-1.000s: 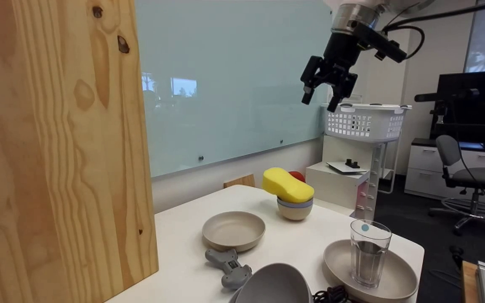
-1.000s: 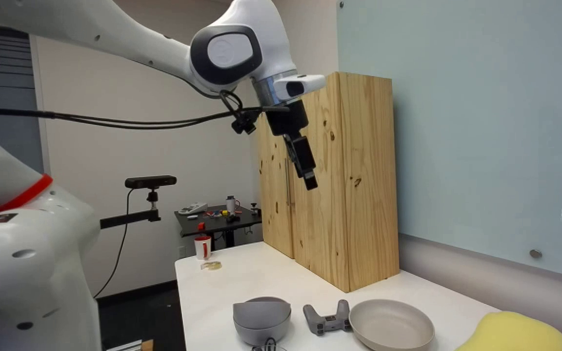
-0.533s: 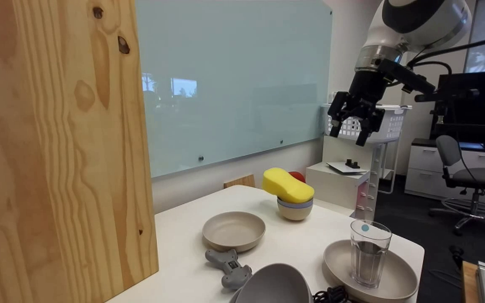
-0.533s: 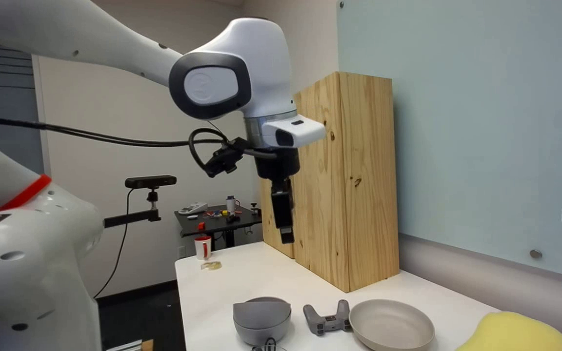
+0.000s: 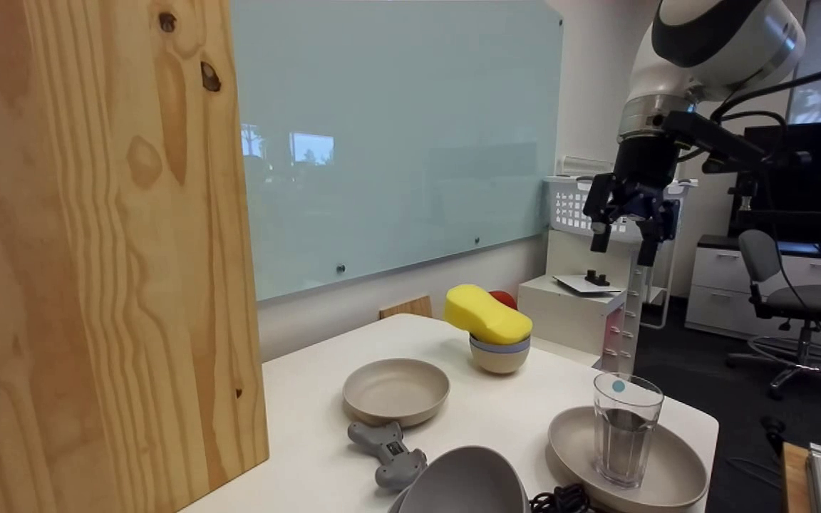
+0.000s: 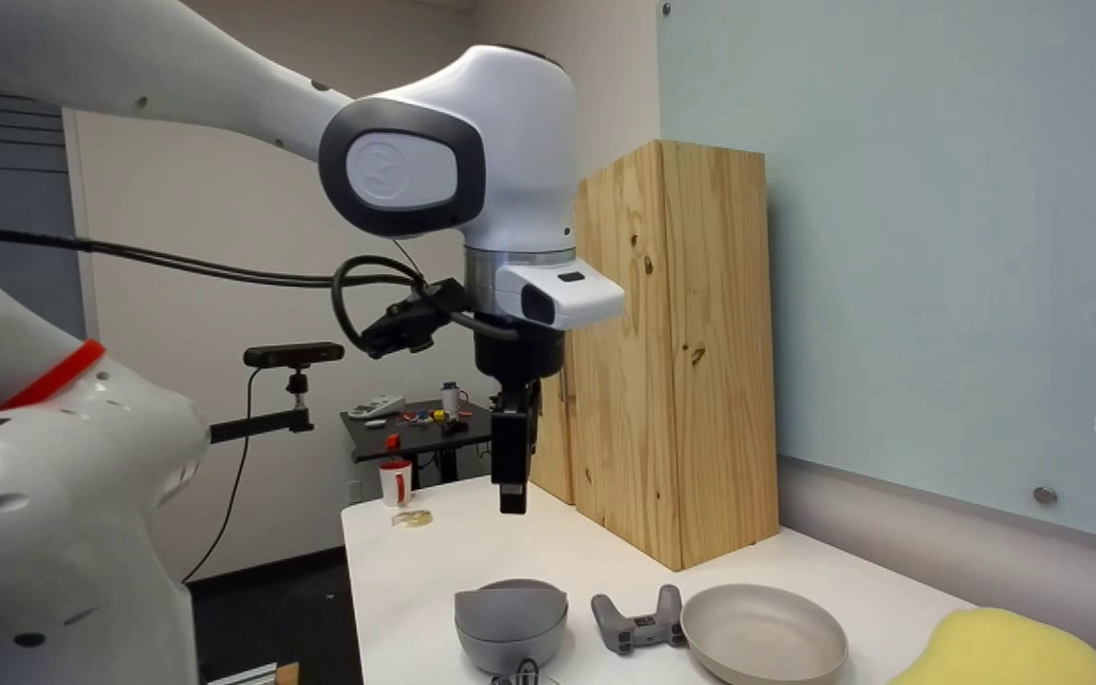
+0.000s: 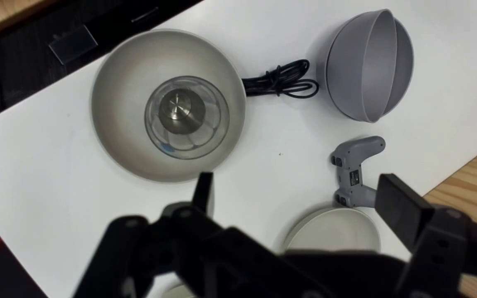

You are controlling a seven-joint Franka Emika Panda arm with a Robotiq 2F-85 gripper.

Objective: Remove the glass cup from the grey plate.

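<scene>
Above the white table [image 7: 259, 140]: a robot's gripper [image 5: 623, 249] hangs with its fingers spread wide and nothing between them, at twelve o'clock from the glass [image 5: 628, 430] in an exterior view and well apart from it.
Glass: standing upright near the middle of the grey plate [image 7: 118, 107], its lift not yet begun; a silvery piece [image 7: 177, 105] shows inside, its nature unclear.
Fingers: in the wrist view, the gap between them lies at about four o'clock from the glass, so a drop made from here without a sideways correction could miss it or land a tip on the plate.
Rim of the glass: a fingertip coming down on it off line could topple it.
Edge of the table: at eleven o'clock from the plate in the wrist view, at or just beside its rim; a shove that way might send plate and glass over.
Black cable [image 7: 278, 80]: meeting the plate at three o'clock, perhaps tucked beneath; a bump there may set the plate rocking.
Wall of the glass: smooth, likely to slip under a weak or crooked squeeze, more so if the silvery piece is heavy or loose.
</scene>
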